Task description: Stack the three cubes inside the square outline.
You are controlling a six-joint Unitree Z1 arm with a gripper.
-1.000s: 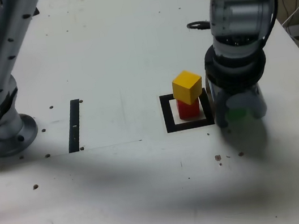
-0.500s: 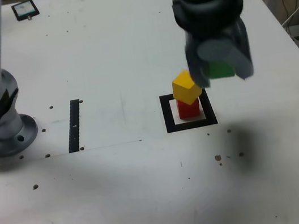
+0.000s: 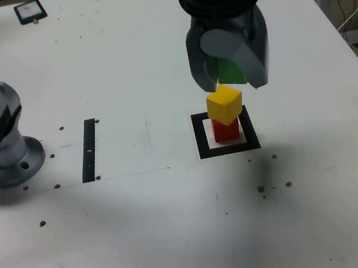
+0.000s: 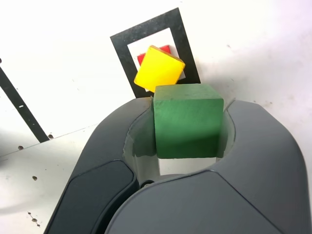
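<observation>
Holding green cube in tool | square outline: yellow cube on red cube

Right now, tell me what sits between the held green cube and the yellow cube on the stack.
Nothing: in the exterior view only open air separates the green cube from the yellow cube below it.

A white worktop fills the view, speckled with small dark holes. A thin black strip lies at 9 o'clock, a small dark device at 11 o'clock, and cables hang off the edge at 2 o'clock.
</observation>
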